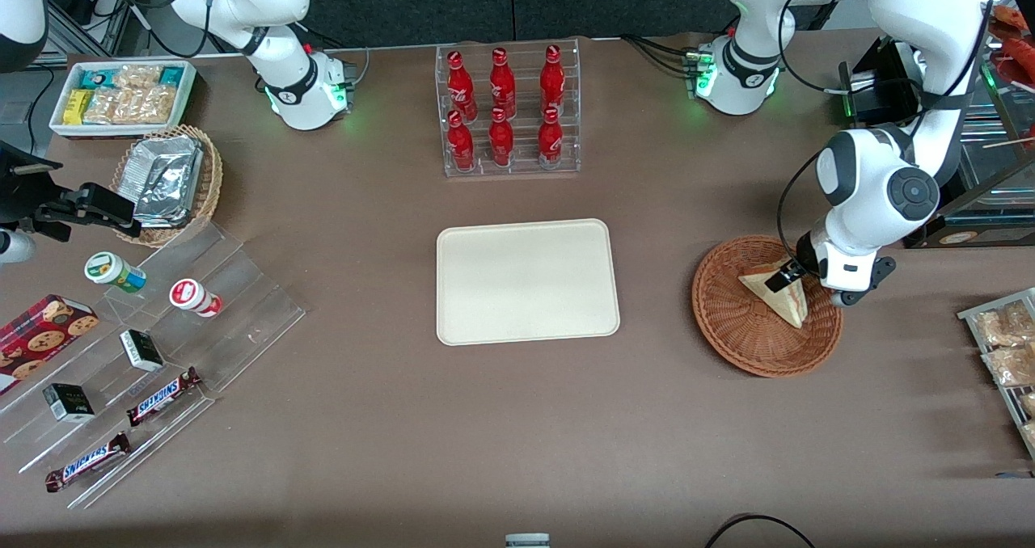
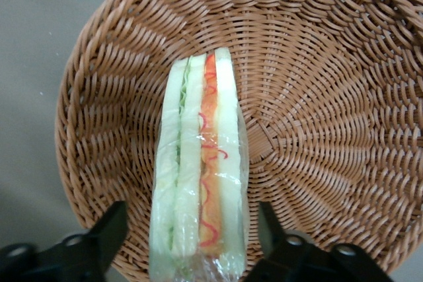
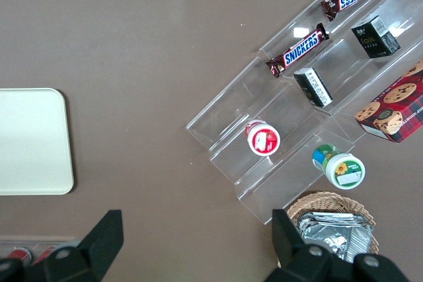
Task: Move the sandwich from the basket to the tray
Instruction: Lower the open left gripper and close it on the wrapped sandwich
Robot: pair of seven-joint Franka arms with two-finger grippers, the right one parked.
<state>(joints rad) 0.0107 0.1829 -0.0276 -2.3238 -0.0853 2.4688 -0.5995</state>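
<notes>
The sandwich [image 1: 778, 292] is a plastic-wrapped wedge standing on edge in the reddish-brown wicker basket [image 1: 732, 326] toward the working arm's end of the table. In the left wrist view the sandwich [image 2: 198, 163] shows its pale bread and red-orange filling stripe, with the basket's weave [image 2: 317, 130] all round it. My gripper [image 1: 791, 276] is above the basket, open, with one finger [image 2: 109, 232] on each side of the sandwich and a gap between each finger and the wrap. The cream tray [image 1: 525, 281] lies bare in the middle of the table.
A clear rack of red bottles [image 1: 508, 110] stands farther from the camera than the tray. A rack of wrapped snacks [image 1: 1007, 354] lies at the table edge beside the basket. A tan basket with foil packet [image 1: 167, 180] and a stepped acrylic display [image 1: 145, 354] are toward the parked arm's end.
</notes>
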